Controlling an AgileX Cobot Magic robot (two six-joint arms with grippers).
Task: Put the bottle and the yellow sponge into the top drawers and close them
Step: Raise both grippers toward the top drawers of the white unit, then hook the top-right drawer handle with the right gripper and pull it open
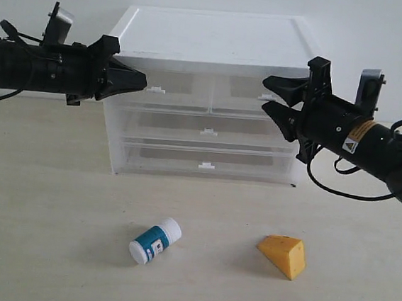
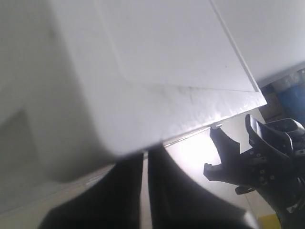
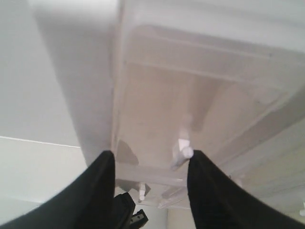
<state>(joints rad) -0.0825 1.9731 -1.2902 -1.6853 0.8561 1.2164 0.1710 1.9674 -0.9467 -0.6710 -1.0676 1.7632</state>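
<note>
Clear drawers (image 1: 207, 123) four, one bottle (image 1: 154, 240), one sponge (image 1: 283, 254)

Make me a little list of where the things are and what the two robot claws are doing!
bottle: lying on its side on the table, in front of the cabinet
yellow sponge: on the table, apart from the bottle
top drawers: both look shut
left gripper: shut, tip close to the left handle
right gripper: open, right handle between its jaws, not squeezed
</note>
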